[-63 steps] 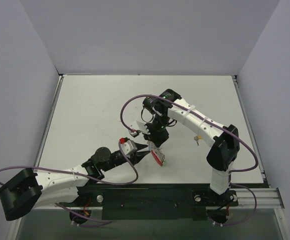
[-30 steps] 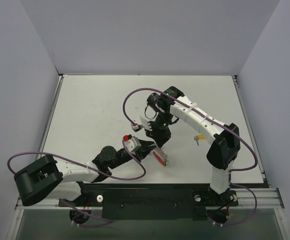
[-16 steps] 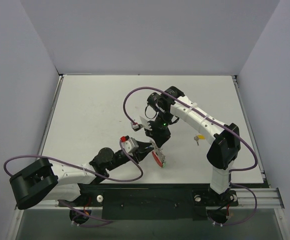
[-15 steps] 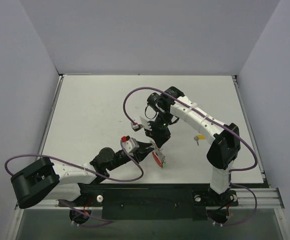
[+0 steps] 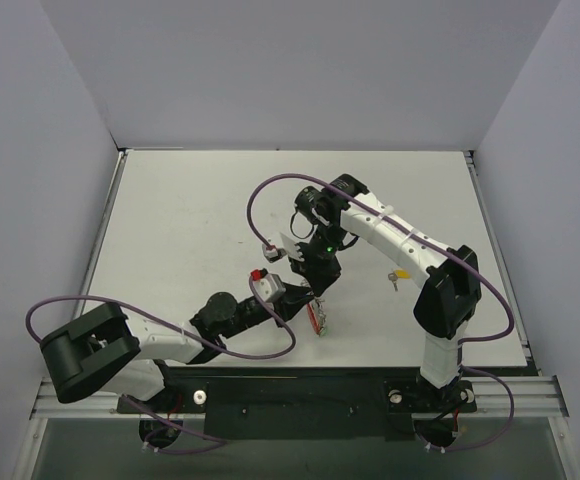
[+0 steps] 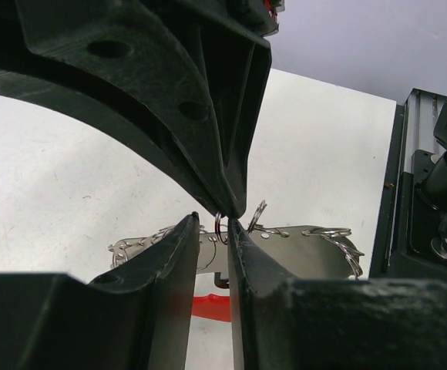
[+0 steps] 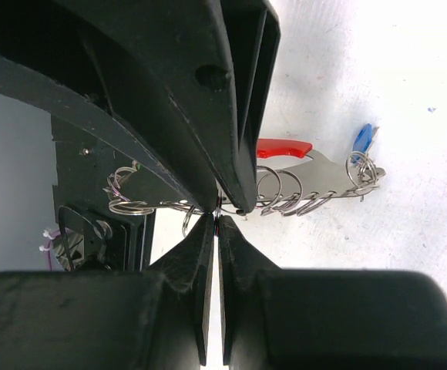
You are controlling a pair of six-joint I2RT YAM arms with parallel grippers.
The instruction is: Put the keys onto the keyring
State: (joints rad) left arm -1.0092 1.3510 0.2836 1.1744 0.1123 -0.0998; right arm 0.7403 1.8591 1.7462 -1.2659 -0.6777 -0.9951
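Observation:
The keyring is a silvery metal piece with a red part and several small split rings along it. It hangs low between the two grippers. My right gripper is shut on one thin split ring. My left gripper meets it tip to tip, with that ring in the narrow gap between its jaws. The ring does not fill the gap. A blue key hangs at the keyring's far end. A yellow-capped key lies on the table beside the right arm.
Purple cables loop off both arms over the white table. The black mounting rail runs along the near edge. Grey walls close in the left, back and right sides.
The left arm has swung its elbow right, and its gripper has pushed closer to the right gripper's tips. The keyring now shows more edge-on from above. The right arm has barely moved.

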